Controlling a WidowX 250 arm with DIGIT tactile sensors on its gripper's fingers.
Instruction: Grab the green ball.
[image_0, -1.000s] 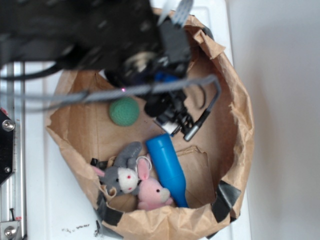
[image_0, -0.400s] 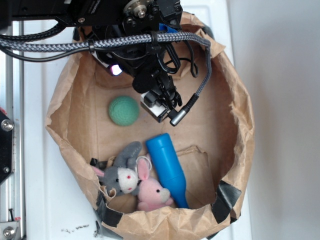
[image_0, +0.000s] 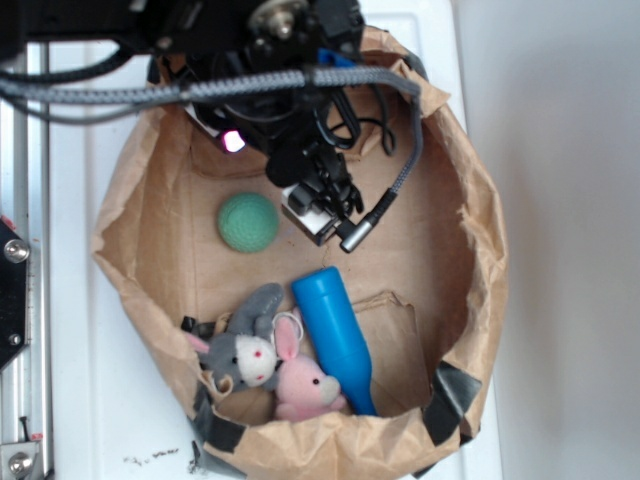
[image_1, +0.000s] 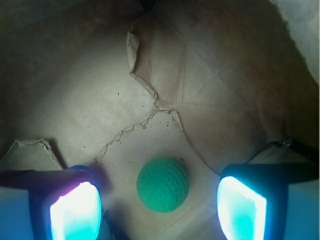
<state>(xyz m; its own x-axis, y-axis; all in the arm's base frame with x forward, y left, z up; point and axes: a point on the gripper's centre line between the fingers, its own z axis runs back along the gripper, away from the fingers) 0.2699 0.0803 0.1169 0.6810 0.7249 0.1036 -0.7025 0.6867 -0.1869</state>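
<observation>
**A:** Where's the green ball (image_1: 163, 184) sitting relative to the jaws?

**B:** In the wrist view it lies on the brown paper floor of the bag (image_0: 455, 190), between the two jaws and a little ahead of them, touching neither. There is bare paper on both sides of it, and it sits a shade nearer the right-hand pad.

**A:** And the jaws themselves?

**B:** Spread wide and released, nothing between them but the ball below. Their pads (image_1: 76, 212) glow pale cyan at the bottom corners of the wrist view.

**A:** What does the exterior camera add?

**B:** The gripper (image_0: 318, 205) hangs inside the bag, with the ball (image_0: 248, 222) just beside it on its left in that view. I can't tell from there how high the jaws are above the paper.

**A:** Anything else near them?

**B:** The blue bottle (image_0: 335, 335) lies on its side further down the bag, apart from the jaws. Beside it rest a grey plush bunny (image_0: 243, 350) and a pink plush bunny (image_0: 305, 380), touching each other. The bag stands on a white worktop (image_0: 75, 400).
</observation>
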